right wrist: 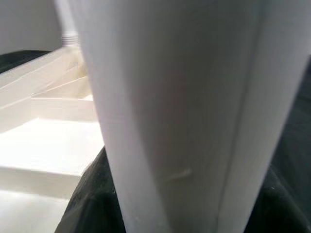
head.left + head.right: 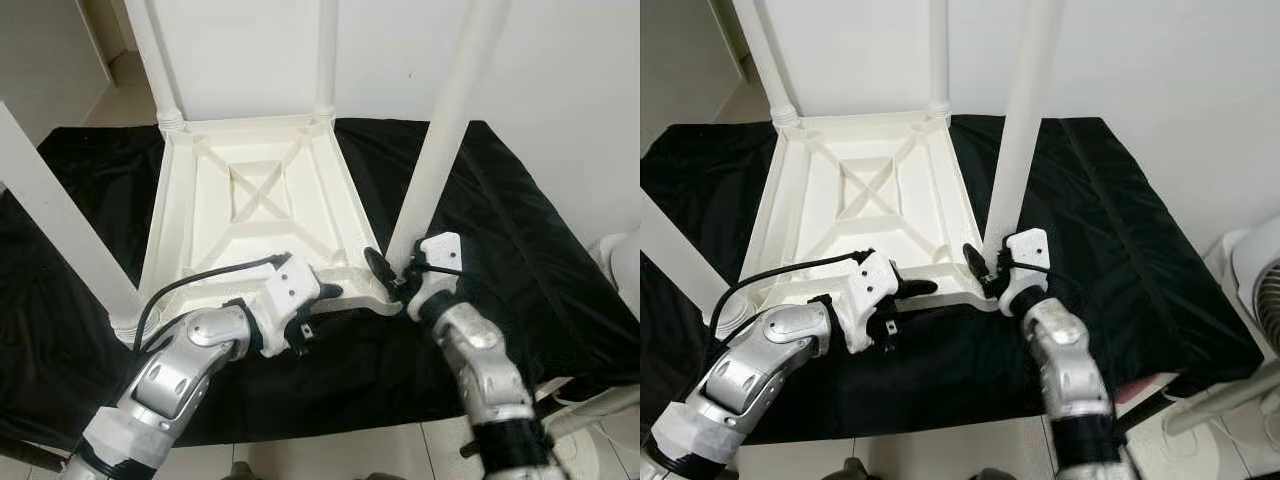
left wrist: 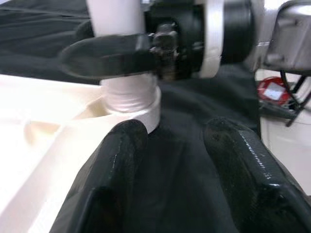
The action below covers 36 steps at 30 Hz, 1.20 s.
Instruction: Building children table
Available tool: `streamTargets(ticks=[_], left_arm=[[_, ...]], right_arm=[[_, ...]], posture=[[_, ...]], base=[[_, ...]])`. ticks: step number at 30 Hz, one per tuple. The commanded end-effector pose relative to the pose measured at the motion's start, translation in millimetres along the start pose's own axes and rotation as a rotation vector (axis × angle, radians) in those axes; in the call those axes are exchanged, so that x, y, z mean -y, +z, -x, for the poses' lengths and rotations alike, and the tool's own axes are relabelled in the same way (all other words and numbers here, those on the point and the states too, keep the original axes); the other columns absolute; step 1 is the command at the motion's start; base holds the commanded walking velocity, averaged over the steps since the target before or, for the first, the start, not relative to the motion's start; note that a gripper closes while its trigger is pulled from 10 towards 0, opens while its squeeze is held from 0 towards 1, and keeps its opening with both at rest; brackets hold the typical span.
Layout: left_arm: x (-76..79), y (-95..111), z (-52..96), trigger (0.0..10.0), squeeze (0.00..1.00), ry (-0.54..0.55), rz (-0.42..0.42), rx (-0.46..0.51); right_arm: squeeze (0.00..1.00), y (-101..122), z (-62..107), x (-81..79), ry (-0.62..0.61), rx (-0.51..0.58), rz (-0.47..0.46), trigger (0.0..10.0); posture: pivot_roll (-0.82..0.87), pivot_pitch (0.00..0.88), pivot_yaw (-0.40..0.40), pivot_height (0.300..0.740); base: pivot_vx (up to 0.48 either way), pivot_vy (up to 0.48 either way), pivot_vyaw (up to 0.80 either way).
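1. Lying upside down on a black cloth (image 2: pixel 520 250), the white children's table (image 2: pixel 260 215) shows its ribbed underside with a cross brace in the middle.
2. We count four white legs standing up from its corners: two far ones (image 2: pixel 155 60) and (image 2: pixel 326 55), a near left leg (image 2: pixel 60 225) and a near right leg (image 2: pixel 445 130).
3. The near right leg sits in its corner socket (image 3: pixel 131 99); in the left wrist view we see its ringed base seated in the collar.
4. Right pincer (image 2: pixel 392 270): at the base of the near right leg, one black finger (image 2: pixel 378 265) on the side facing the table frame. The right wrist view has the leg pressed close between the fingers. We record it as clamped on the near right leg.
5. Left pincer (image 2: pixel 315 310): at the near edge of the table frame, just left of the right pincer, pointing towards the socket. Its two fingers (image 3: pixel 112 179) are spread apart over the cloth with nothing between them.
6. A black cable (image 2: pixel 200 280) runs along the left arm over the frame edge.
7. Beyond the cloth: a white wall (image 2: pixel 560 80), tiled floor (image 2: pixel 330 450) at the near edge and a white fan (image 2: pixel 1260 290) on the right.
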<state>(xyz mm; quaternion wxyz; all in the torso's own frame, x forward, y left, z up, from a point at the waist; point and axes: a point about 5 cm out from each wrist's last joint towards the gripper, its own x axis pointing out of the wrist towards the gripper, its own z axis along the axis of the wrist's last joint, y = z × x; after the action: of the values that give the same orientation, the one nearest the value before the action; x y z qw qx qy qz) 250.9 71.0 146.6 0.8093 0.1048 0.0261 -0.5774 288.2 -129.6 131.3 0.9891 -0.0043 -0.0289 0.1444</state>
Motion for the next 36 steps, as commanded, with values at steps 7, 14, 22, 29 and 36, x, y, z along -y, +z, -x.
streamTargets(ticks=[7,14,22,29,36], left_arm=[[0.0,-2,-0.6,10.0,0.0,-0.03,0.007,-0.008],[-1.2,-1,-0.5,10.0,0.0,-0.042,0.007,-0.006],[-2.4,1,0.6,10.0,0.0,-0.045,0.011,0.003],[-3.8,4,0.2,10.0,0.0,-0.046,0.011,0.011],[-2.7,7,-1.1,10.0,0.0,-0.049,0.02,0.021]], right_arm=[[0.0,-11,11.4,-19.3,-0.145,-0.07,-0.035,10.0],[1.0,-4,12.4,-17.8,-0.155,-0.053,-0.067,10.0],[1.0,2,16.7,-15.7,-0.044,-0.018,-0.076,10.0],[0.0,3,23.0,4.7,0.217,-0.013,-0.036,10.0],[0.0,1,15.4,24.6,0.433,-0.052,0.071,10.0]], posture=[[-0.12,0.0,0.055,0.74],[-0.11,0.0,0.059,0.74],[-0.11,0.0,0.061,0.74],[-0.11,0.0,0.062,0.74],[-0.1,0.011,0.058,0.74]], base=[[0.0,0.0,0.0],[0.0,0.0,0.0],[0.0,0.0,0.0],[0.0,0.0,0.0],[0.0,0.0,0.0]])
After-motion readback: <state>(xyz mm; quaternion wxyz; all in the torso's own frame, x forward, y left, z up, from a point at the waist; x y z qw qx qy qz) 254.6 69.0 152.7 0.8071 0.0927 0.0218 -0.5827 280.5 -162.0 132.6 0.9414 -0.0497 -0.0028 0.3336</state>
